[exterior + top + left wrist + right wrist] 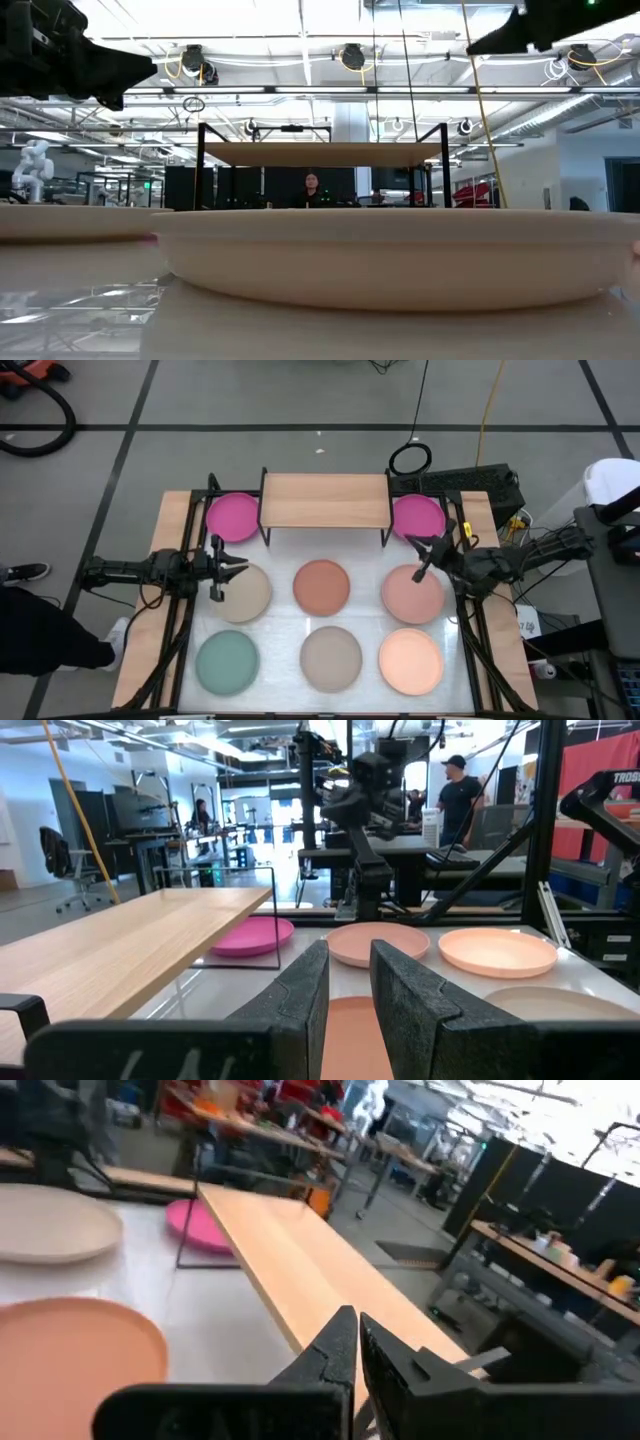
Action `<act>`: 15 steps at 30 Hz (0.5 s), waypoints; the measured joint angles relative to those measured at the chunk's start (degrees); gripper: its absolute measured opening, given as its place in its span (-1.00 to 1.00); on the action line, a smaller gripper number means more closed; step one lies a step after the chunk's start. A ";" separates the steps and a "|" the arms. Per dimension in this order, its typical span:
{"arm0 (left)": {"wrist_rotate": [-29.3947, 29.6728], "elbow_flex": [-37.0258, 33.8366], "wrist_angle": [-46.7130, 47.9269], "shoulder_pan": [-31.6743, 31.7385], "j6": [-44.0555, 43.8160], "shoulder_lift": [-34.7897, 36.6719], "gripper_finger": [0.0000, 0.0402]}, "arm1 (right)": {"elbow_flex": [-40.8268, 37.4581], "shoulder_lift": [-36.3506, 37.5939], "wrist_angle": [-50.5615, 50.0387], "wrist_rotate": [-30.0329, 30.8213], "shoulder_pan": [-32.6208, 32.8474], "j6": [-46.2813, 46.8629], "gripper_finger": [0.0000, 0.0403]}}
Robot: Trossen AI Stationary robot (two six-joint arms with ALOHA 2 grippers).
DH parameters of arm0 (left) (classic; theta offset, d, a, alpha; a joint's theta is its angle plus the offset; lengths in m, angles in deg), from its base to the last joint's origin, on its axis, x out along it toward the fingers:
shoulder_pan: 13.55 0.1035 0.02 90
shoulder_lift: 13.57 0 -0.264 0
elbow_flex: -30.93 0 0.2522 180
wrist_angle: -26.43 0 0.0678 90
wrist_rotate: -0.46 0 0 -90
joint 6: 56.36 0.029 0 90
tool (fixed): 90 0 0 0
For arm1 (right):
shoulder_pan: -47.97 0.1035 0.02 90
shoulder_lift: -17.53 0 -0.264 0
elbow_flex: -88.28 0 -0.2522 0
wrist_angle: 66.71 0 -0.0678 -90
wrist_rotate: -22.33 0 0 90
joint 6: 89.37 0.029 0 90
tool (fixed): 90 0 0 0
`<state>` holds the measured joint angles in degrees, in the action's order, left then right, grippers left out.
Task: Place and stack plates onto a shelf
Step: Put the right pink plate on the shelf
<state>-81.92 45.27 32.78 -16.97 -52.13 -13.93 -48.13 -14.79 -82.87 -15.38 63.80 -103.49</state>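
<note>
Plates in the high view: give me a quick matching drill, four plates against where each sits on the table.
Plates:
1. teal plate
2. terracotta plate
3. peach plate
4. beige plate

Places:
A. under the left gripper
B. near left corner
C. centre, just in front of the shelf
D. near right corner

Pairs: 1-B, 2-C, 3-D, 4-A

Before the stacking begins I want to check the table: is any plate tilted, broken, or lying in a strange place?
Nothing stands out. All eight round matte plates lie flat and apart on the white table, none chipped as far as visible. The light wood shelf with black legs stands straight with an empty top, a magenta plate at each end.
</note>
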 joint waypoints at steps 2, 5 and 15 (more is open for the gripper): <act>0.00 0.01 0.01 0.01 0.00 0.00 -0.60 | 3.24 -1.70 -1.09 -1.67 -0.91 -1.06 -0.98; 0.00 0.01 -0.01 0.00 0.00 0.00 -0.60 | 11.54 -4.88 -6.27 -7.23 -2.36 -1.14 -0.98; 0.00 0.00 -0.05 0.00 0.00 0.00 -0.60 | 32.74 -21.26 -50.65 -21.95 -12.38 12.64 -0.98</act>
<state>-81.92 45.27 32.73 -16.96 -52.13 -13.93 -15.38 -36.04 -133.52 -37.33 51.42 -90.85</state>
